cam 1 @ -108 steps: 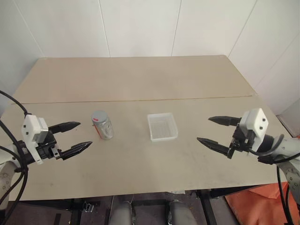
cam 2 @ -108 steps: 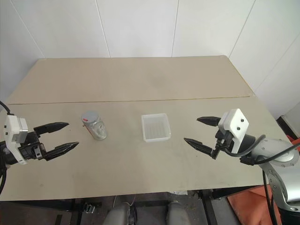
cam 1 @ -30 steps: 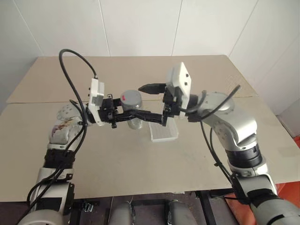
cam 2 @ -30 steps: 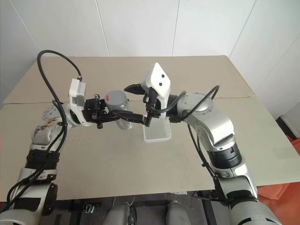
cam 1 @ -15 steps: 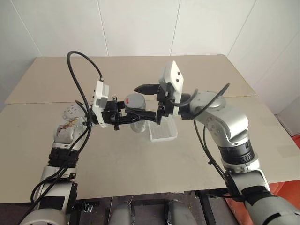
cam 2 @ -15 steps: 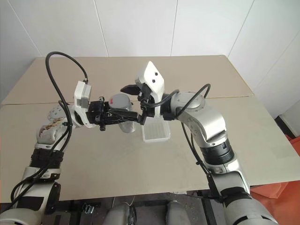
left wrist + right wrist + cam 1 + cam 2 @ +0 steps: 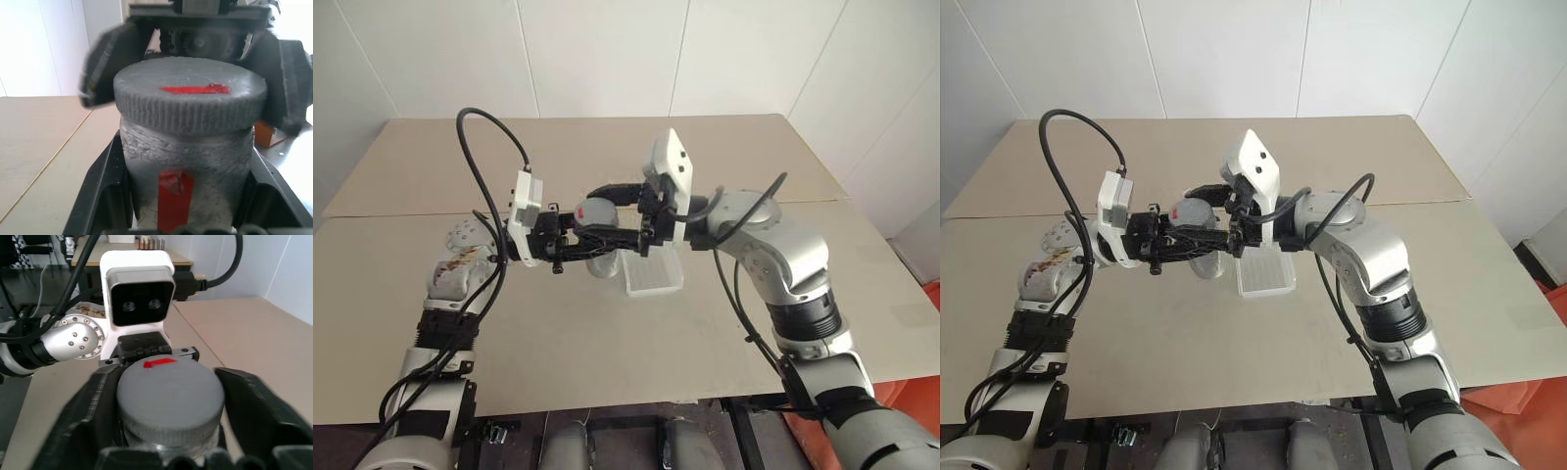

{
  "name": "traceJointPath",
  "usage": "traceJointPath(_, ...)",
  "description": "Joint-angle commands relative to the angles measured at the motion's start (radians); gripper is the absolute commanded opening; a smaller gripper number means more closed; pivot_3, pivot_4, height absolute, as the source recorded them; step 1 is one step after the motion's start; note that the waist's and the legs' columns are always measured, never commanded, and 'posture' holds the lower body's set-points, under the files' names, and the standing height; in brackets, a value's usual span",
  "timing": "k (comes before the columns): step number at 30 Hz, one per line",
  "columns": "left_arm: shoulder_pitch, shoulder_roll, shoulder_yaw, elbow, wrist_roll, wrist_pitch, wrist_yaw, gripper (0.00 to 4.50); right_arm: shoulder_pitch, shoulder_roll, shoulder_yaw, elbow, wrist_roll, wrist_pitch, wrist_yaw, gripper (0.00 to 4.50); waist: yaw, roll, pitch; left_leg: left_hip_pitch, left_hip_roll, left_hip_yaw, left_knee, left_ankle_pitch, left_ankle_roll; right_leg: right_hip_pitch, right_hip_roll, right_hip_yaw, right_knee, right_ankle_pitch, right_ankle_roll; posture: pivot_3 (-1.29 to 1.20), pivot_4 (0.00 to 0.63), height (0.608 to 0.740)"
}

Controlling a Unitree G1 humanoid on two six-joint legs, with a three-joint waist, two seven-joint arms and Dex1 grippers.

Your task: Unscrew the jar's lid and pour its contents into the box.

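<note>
Two grippers engaged on one workpiece, frame centre of the head views, raised above the table (image 7: 460,323).

Left gripper (image 7: 597,245): clamped on the jar (image 7: 188,176), fingers (image 7: 105,193) pressed against both sides of the body below the cap.

Right gripper (image 7: 607,209): still well open around the lid (image 7: 168,399), closing, fingers (image 7: 90,416) flanking the ribbed rim on either side. Firm contact versus near contact: cannot tell.

Lid seated on the jar, red mark facing up. Contents not discernible through the wall.

Box (image 7: 656,276) on the table just below and to the right of the jar, centre of the frame, bare.

Step in hand, as judged: loosening the lid.

Procedure for a clean result:
- Keep jar body clamped without slip; hold upright.
- Grip lid squarely on the ribbed rim, axis in line with the jar.
- Turn about the jar axis only; avoid side load that could tilt the jar in the clamp.
- Lift lid straight off once free.
- Keep jar mouth level until positioned over the box.
</note>
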Motion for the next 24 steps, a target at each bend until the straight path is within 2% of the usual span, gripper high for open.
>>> traceJointPath(1, -0.027, 0.003, 0.006, -0.032, -0.007, -0.02, -0.016, 2.0, -0.023, 0.003, -0.027, 0.001, 0.027, -0.022, 0.038, 2.75, 0.0, 0.0, 0.0, 0.0, 0.0, 0.0, 0.0, 0.0, 0.0, 0.0, 0.0, 0.0, 0.0, 0.0, 0.0, 0.0, 0.15, 0.74)
traceJointPath(4, -0.029, 0.014, 0.008, -0.048, -0.024, -0.003, -0.04, 2.0, -0.028, 0.002, -0.033, 0.042, 0.046, -0.091, 0.143, 2.75, 0.0, 0.0, 0.0, 0.0, 0.0, 0.0, 0.0, 0.0, 0.0, 0.0, 0.0, 0.0, 0.0, 0.0, 0.0, 0.0, 0.15, 0.74)
traceJointPath(11, -0.059, 0.095, -0.025, -0.095, -0.119, 0.106, -0.237, 2.0, -0.153, 0.004, -0.002, 0.289, 0.165, -0.293, 0.722, 2.75, -0.001, 0.001, 0.002, 0.0, 0.0, 0.0, 0.0, 0.0, 0.0, 0.0, 0.001, 0.0, 0.0, 0.0, 0.0, 0.0, 0.15, 0.74)
traceJointPath(13, -0.066, 0.087, -0.033, -0.102, -0.12, 0.116, -0.244, 2.0, -0.2, 0.008, 0.044, 0.347, 0.222, -0.329, 0.761, 2.75, -0.002, 0.001, 0.002, 0.0, 0.001, 0.0, 0.0, 0.0, 0.0, 0.0, 0.001, 0.0, 0.0, 0.0, 0.0, 0.0, 0.15, 0.74)
traceJointPath(17, -0.068, 0.069, -0.033, -0.113, -0.111, 0.107, -0.228, 2.0, -0.236, 0.034, 0.085, 0.423, 0.214, -0.42, 0.762, 2.75, -0.002, 0.001, 0.002, 0.001, 0.001, 0.0, 0.0, 0.0, 0.0, 0.0, 0.001, 0.0, 0.0, 0.0, 0.0, 0.0, 0.15, 0.74)
traceJointPath(22, -0.053, 0.061, -0.013, -0.107, -0.104, 0.096, -0.195, 2.0, -0.222, 0.046, 0.026, 0.459, 0.15, -0.429, 0.743, 4.4, -0.002, 0.001, 0.003, 0.0, 0.001, 0.0, 0.0, 0.0, 0.0, -0.001, 0.001, 0.0, 0.001, 0.0, 0.0, 0.0, 0.15, 0.74)
traceJointPath(24, -0.048, 0.059, -0.003, -0.093, -0.096, 0.087, -0.176, 2.0, -0.194, 0.028, -0.009, 0.43, 0.134, -0.43, 0.687, 4.46, -0.001, 0.001, 0.003, 0.0, 0.001, 0.0, 0.0, 0.0, 0.0, -0.001, 0.001, 0.0, 0.001, 0.0, 0.0, 0.0, 0.15, 0.74)
